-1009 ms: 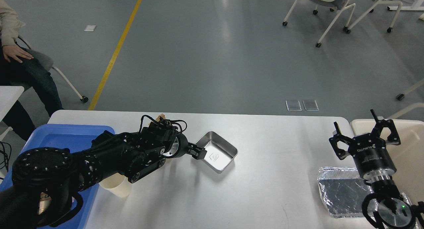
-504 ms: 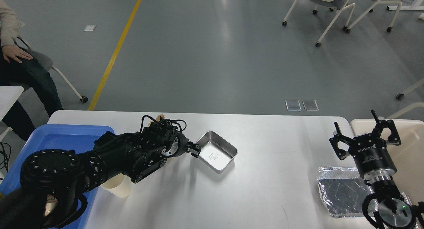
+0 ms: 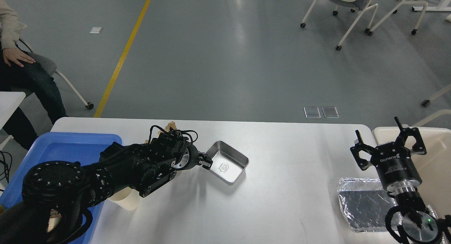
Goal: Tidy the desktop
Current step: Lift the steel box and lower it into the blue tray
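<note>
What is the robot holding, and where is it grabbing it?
The left gripper pinches the small metal tray by its near-left rim. The right gripper is open and holds nothing.

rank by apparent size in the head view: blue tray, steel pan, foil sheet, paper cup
1. blue tray, though the arm hides much of it
2. foil sheet
3. steel pan, unsure how near it comes to the foil in size
4. paper cup, mostly hidden

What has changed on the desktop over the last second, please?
The left tool, shut on the steel tray at its near-left rim, has drawn it leftward over the desktop. The right tool, foil sheet, paper cup and blue tray stayed put.
</note>
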You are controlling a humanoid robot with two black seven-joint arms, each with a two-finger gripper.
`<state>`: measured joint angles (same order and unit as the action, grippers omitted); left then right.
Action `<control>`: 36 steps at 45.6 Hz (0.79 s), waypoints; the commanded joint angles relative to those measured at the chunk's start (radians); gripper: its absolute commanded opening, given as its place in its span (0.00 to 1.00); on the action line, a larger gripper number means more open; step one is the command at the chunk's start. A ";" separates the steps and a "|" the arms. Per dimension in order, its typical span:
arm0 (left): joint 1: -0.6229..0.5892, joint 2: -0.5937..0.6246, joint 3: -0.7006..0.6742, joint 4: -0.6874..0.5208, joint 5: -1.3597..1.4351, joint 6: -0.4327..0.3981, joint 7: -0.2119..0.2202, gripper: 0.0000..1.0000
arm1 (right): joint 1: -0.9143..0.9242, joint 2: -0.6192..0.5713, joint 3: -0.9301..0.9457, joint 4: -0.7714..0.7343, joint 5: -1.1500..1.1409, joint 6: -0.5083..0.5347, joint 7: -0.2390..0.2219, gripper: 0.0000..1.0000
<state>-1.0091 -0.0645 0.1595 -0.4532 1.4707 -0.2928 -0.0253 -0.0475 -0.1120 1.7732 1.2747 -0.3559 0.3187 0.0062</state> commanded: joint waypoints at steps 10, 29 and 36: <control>-0.023 -0.001 -0.012 -0.004 -0.023 -0.003 -0.002 0.00 | 0.000 0.000 -0.001 0.000 0.000 -0.001 0.000 1.00; -0.350 0.003 -0.018 -0.021 -0.375 -0.089 -0.038 0.00 | 0.000 -0.002 -0.001 0.005 0.000 -0.001 0.000 1.00; -0.499 0.026 -0.025 -0.021 -0.490 -0.163 -0.039 0.00 | 0.000 0.000 -0.001 0.005 0.000 -0.001 0.000 1.00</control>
<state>-1.4008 -0.0568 0.1399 -0.4739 1.0641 -0.4007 -0.0628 -0.0476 -0.1124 1.7717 1.2793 -0.3559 0.3176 0.0062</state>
